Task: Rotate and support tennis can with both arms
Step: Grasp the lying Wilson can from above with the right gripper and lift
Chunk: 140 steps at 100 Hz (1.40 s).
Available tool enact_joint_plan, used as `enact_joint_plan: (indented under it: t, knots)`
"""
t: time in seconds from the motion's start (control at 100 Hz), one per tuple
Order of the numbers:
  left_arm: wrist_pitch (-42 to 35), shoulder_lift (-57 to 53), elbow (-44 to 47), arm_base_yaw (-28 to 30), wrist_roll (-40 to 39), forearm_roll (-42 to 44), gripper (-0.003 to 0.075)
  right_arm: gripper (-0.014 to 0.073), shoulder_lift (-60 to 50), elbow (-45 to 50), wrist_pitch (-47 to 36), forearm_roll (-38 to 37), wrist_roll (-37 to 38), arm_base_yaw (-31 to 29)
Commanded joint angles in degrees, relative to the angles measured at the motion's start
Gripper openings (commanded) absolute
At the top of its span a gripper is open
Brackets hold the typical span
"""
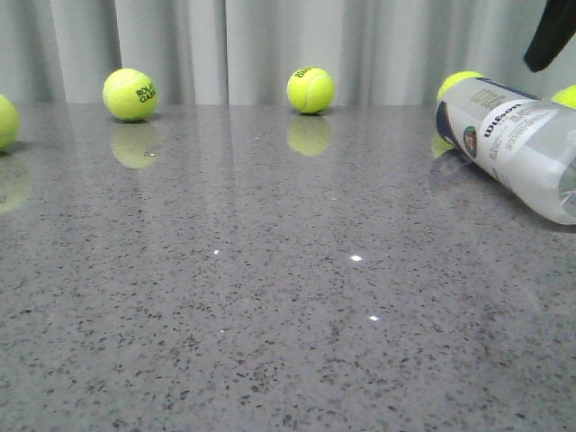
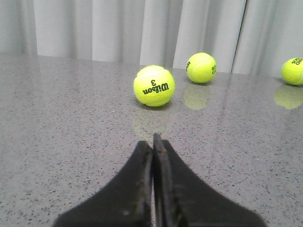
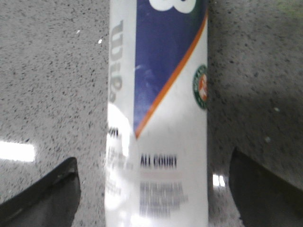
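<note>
The tennis can lies on its side on the grey table at the far right, its white and navy label with the round logo facing me. It fills the middle of the right wrist view. My right gripper is open, one finger on each side of the can with a gap to it on both sides. In the front view only a black part of the right arm shows above the can. My left gripper is shut and empty, low over the table, pointing at a tennis ball.
Tennis balls lie along the back of the table by the curtain, one at the left edge, two further along and two behind the can. In the left wrist view two more balls lie beyond.
</note>
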Motion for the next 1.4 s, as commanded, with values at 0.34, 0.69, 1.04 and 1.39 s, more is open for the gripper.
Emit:
enact_joint_plan:
  t: [0.34, 0.69, 1.04, 1.39]
  knots:
    - [-4.5, -2.0, 2.5, 0.1, 0.0, -0.2, -0.0019, 0.0449, 10.7, -9.8, 1.2, 2.0, -1.0, 1.9]
    - [-4.5, -2.0, 2.5, 0.1, 0.0, -0.2, -0.0019, 0.0240, 10.5, -16.0, 7.7, 2.0, -12.1, 5.3]
    - [-4.5, -2.0, 2.5, 0.1, 0.0, -0.2, -0.0019, 0.0234, 10.6, -18.8, 4.5, -2.6, -50.6, 21.7]
    - [-4.5, -2.0, 2.5, 0.1, 0.0, -0.2, -0.0019, 0.0237, 12.5, -18.8, 3.3, -2.8, -66.6, 27.7]
